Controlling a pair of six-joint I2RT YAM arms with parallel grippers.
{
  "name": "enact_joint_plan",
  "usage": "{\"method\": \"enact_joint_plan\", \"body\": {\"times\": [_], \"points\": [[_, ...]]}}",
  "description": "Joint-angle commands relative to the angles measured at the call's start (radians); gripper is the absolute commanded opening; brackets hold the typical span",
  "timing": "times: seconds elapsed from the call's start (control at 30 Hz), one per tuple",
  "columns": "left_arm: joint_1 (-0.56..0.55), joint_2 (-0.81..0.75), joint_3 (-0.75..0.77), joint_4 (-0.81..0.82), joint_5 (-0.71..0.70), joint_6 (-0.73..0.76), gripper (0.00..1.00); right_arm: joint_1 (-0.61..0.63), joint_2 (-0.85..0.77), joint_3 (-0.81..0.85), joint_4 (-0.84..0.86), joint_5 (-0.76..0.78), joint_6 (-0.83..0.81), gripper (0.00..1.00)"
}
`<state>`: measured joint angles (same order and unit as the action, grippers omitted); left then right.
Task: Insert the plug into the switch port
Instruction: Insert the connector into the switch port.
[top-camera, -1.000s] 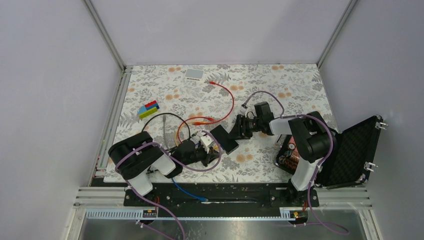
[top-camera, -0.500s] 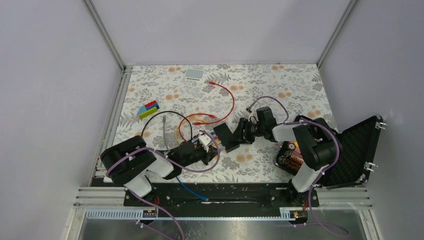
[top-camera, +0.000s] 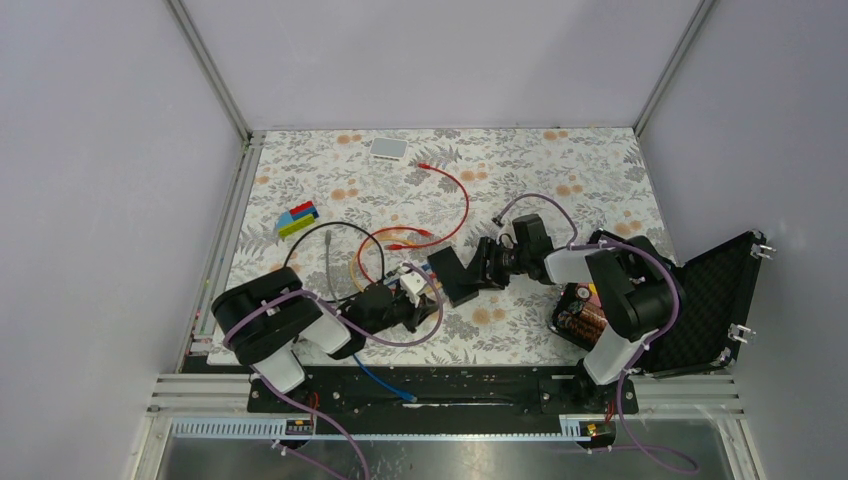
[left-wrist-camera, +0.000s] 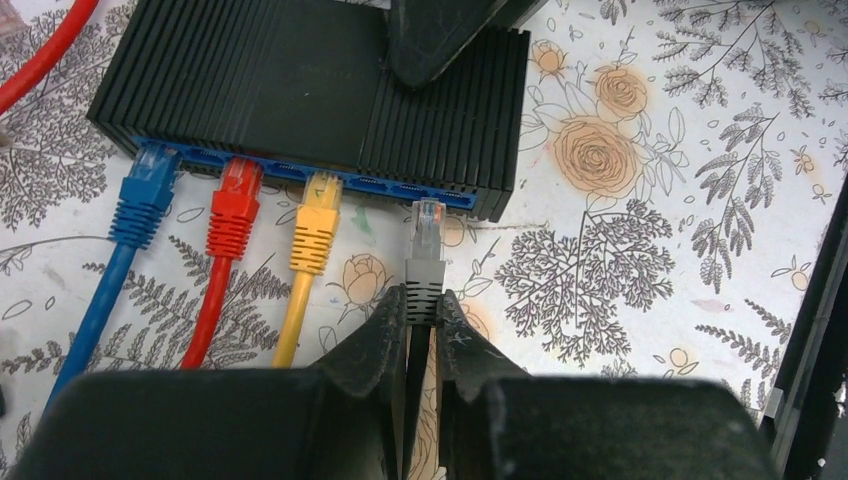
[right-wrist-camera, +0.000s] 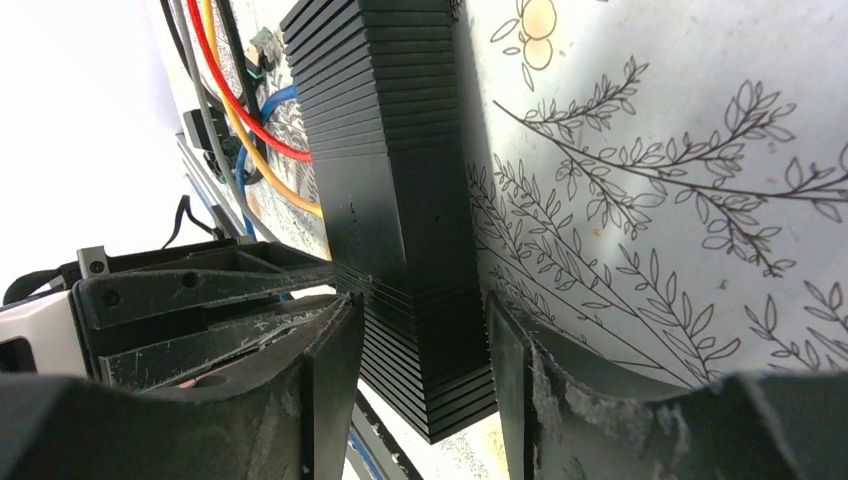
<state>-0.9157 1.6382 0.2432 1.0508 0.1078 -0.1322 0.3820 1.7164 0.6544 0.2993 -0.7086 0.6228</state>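
Observation:
The switch (left-wrist-camera: 300, 90) is a flat black ribbed box with a blue-edged port side facing my left gripper. Blue, red and yellow plugs sit in three of its ports. My left gripper (left-wrist-camera: 422, 300) is shut on the grey boot of a plug (left-wrist-camera: 427, 240), whose clear tip is right at a free port near the right end. My right gripper (right-wrist-camera: 415, 340) is shut on the far end of the switch (right-wrist-camera: 410, 250), one finger over its flat top and the other at its long back edge. In the top view the switch (top-camera: 452, 277) lies between the left gripper (top-camera: 415, 292) and the right gripper (top-camera: 472, 270).
A small white rounded box (top-camera: 389, 148) sits at the back. Coloured bricks (top-camera: 297, 218) lie at the left. A loose red cable (top-camera: 455, 195) loops behind the switch. An open black case (top-camera: 700, 300) with batteries (top-camera: 580, 320) stands at the right.
My right gripper has turned a little. My left gripper has moved slightly with the grey plug, which now sits close to the port side.

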Motion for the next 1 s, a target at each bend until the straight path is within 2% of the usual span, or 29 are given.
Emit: {"method": "enact_joint_plan", "body": {"times": [0.0, 0.07, 0.13, 0.27, 0.53, 0.97], "points": [[-0.005, -0.009, -0.025, 0.087, -0.029, -0.006, 0.00, 0.020, -0.013, -0.010, -0.165, 0.064, -0.068, 0.55], [-0.005, -0.015, -0.029, 0.097, -0.026, -0.006, 0.00, 0.019, -0.033, 0.014, -0.256, 0.128, -0.113, 0.56], [-0.005, -0.022, -0.027, 0.092, -0.023, -0.006, 0.00, 0.019, -0.067, 0.026, -0.323, 0.182, -0.143, 0.62], [-0.005, -0.033, -0.022, 0.081, -0.027, 0.003, 0.00, 0.019, -0.125, 0.036, -0.369, 0.220, -0.163, 0.65], [-0.005, -0.003, 0.008, 0.046, -0.030, 0.048, 0.00, 0.018, -0.024, 0.110, -0.339, 0.111, -0.230, 0.61], [-0.005, -0.002, 0.044, -0.003, -0.020, 0.122, 0.00, 0.017, 0.045, 0.196, -0.398, 0.055, -0.315, 0.60]]}}
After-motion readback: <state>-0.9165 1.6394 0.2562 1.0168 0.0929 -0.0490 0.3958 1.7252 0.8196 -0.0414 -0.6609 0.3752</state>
